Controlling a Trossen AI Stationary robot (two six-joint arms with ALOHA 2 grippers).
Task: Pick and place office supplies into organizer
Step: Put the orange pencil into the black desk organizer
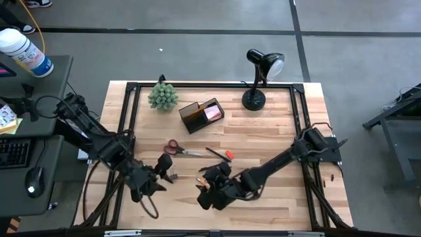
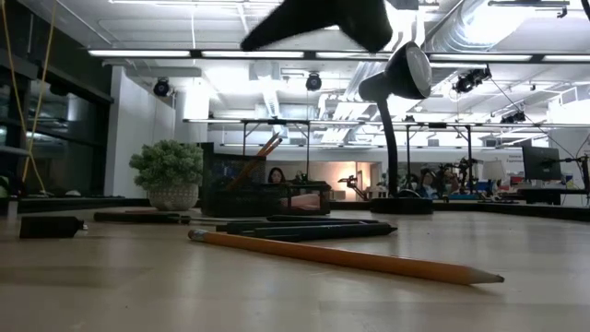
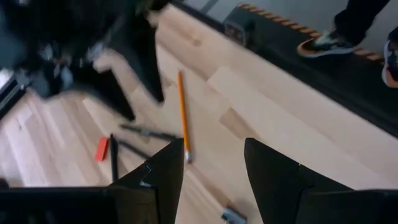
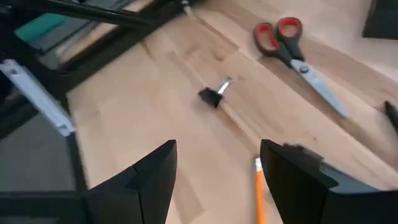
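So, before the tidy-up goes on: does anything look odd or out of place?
Nothing damaged or spilled. Scissors, a pencil, pens, a red eraser and a binder clip lie loose on the table, outside the organizer.

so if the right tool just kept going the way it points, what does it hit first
Probably the small black clip, lying on the bare table straight ahead of the open right tool; depth is hard to judge.

No legible text, label, brand, number or sign is seen on any object on the table.
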